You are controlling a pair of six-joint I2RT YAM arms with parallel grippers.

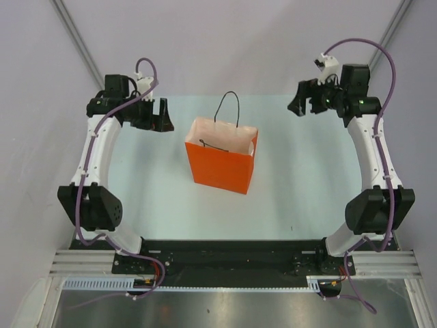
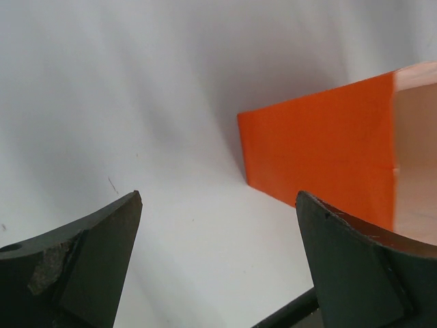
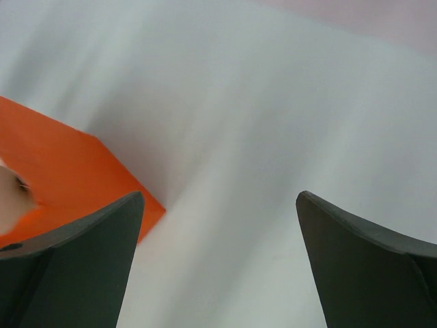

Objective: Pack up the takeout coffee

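The takeout coffee is not visible in any view. I cannot tell whether it sits inside the orange bag (image 1: pixel 220 167), whose open mouth shows only pale lining from above. The bag stands upright near the centre of the table (image 1: pixel 300 198), long axis vertical, between the two arms. The left tool (image 1: pixel 158 116) is released, jaws wide with nothing between them, raised just left of the bag; it is the nearer. The right tool (image 1: pixel 302 102) is likewise released and empty, well apart on the bag's right. In my judgement, any coming move depends on locating the takeout coffee first.
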